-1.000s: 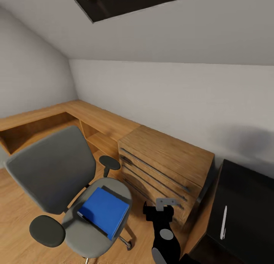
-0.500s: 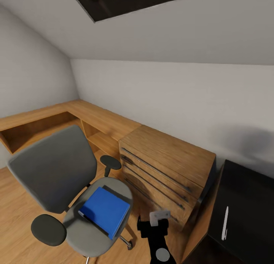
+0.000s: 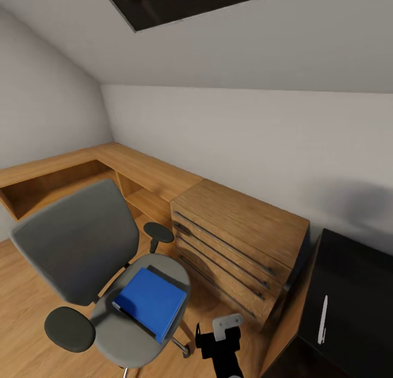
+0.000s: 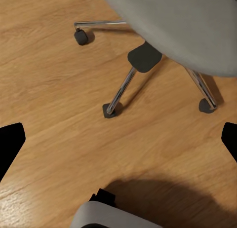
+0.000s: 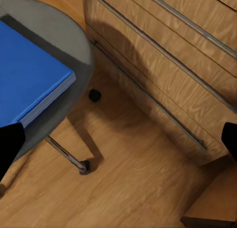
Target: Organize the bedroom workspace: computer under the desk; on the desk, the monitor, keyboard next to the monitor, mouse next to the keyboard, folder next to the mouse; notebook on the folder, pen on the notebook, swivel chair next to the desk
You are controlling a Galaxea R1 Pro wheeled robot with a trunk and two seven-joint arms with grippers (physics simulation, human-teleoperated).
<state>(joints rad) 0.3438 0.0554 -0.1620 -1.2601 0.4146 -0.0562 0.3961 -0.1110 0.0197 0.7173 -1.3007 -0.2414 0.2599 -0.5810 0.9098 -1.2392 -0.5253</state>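
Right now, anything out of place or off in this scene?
Nothing spilled or damaged. The folder lies flat on the swivel chair seat, skewed to its edges, not yet on the desk. The pen lies alone on the desk. The chair stands by the wooden chest, apart from the desk.

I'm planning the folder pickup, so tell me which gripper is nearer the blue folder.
Right, most likely. The right gripper hangs open just off the folder's edge, beside the wooden chest. The left gripper, also open, faces the floor by the swivel chair's star base.
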